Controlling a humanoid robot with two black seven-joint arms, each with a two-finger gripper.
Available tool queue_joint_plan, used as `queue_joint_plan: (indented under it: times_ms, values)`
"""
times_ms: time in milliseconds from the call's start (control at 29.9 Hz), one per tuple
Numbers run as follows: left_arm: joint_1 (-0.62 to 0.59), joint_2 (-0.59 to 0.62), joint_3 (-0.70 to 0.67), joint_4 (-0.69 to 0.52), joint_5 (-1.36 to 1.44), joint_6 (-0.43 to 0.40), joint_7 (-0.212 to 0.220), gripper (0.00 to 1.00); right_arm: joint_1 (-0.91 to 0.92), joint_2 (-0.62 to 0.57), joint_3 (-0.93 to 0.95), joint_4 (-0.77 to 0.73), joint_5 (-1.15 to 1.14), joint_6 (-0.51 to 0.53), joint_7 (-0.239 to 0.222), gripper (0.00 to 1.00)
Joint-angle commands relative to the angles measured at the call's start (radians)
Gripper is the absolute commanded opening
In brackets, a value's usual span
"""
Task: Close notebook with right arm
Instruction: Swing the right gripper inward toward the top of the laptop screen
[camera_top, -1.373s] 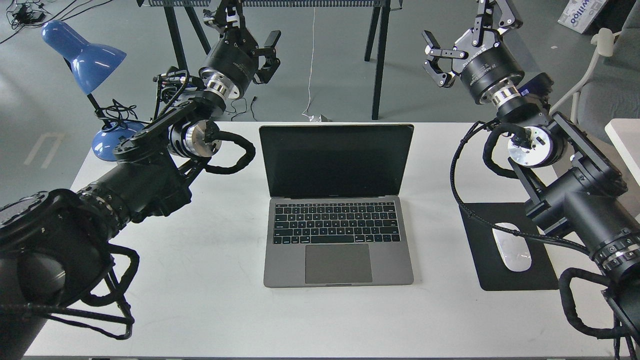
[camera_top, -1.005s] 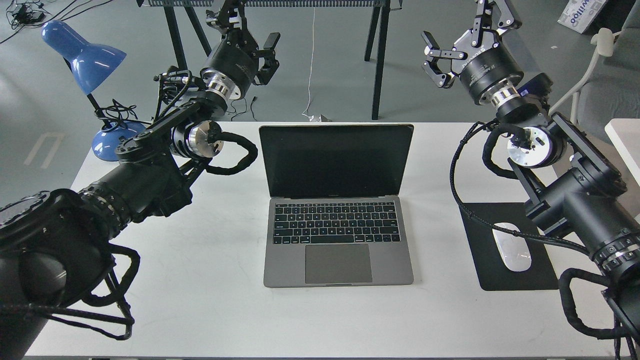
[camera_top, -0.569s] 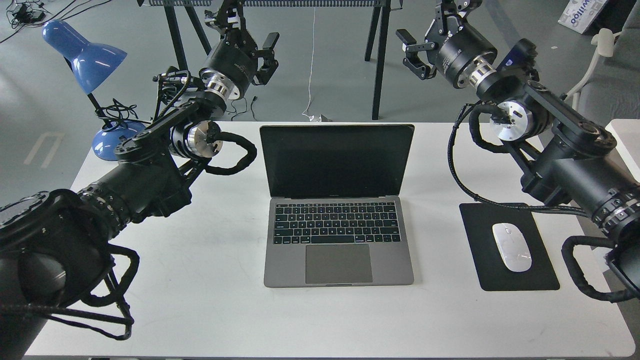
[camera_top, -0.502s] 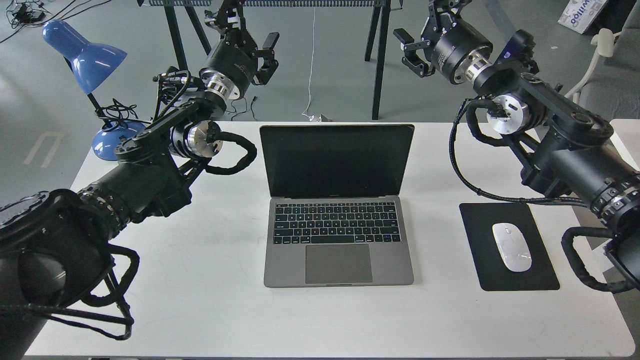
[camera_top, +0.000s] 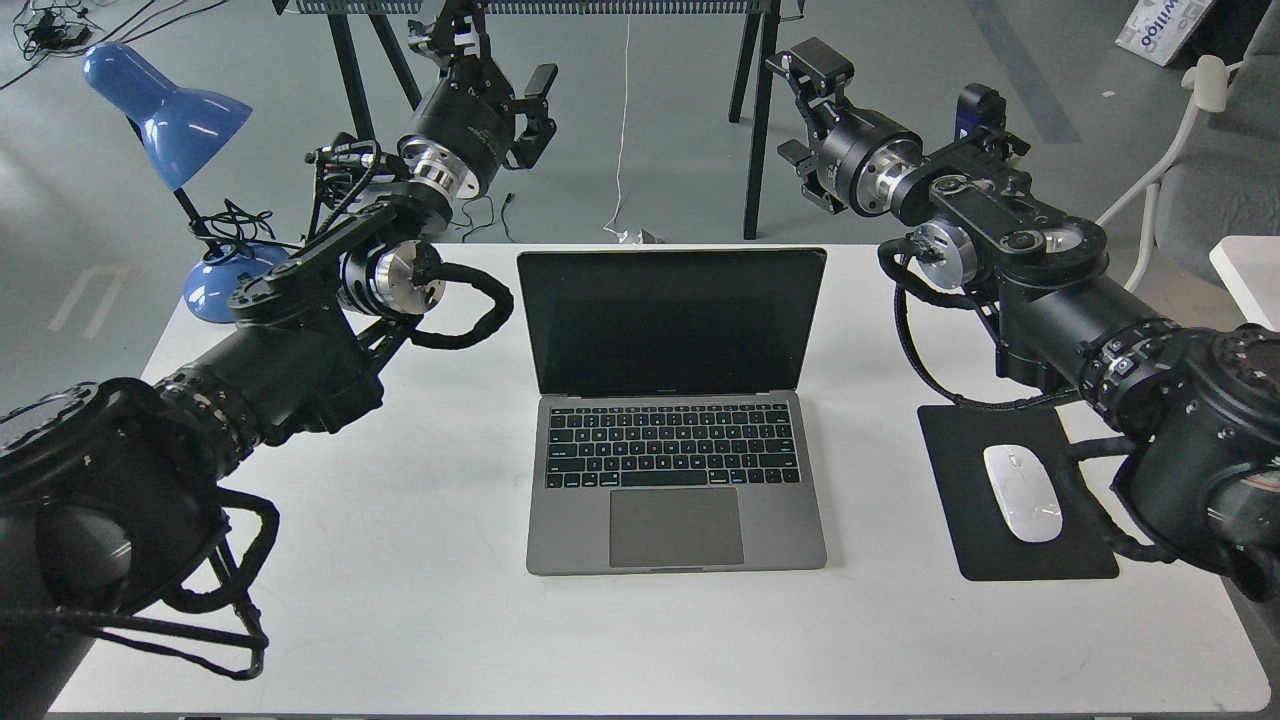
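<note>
Right gripper (camera_top: 800, 105): 2 fingers spread apart, holding nothing, raised past the table's (camera_top: 420, 560) far edge. Below and just left of it, notebook (camera_top: 675, 410), open, screen upright. Well apart leftward, left gripper (camera_top: 500, 60), also parted, empty.

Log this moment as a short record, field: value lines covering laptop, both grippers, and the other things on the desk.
laptop: open, screen upright and dark, centre of the white desk
right gripper: open, raised behind the lid's upper right corner, not touching it
left gripper: open, raised beyond the desk's far left, empty
mouse: on the black mouse pad, right of laptop
lamp: blue, far left corner
</note>
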Motion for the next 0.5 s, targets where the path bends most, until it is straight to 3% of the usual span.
queue_joint_plan:
  times_ms: [0, 469]
  values:
    - [0.0, 0.0, 0.0, 0.0, 0.001, -0.001, 0.0, 1.0, -0.001, 0.0, -0.007, 0.006, 0.001, 0.006, 0.001, 1.0]
    - [0.0, 0.0, 0.0, 0.0, 0.001, -0.001, 0.0, 1.0, -0.007, 0.0, 0.008, 0.105, 0.008, 0.048, 0.003, 1.0]
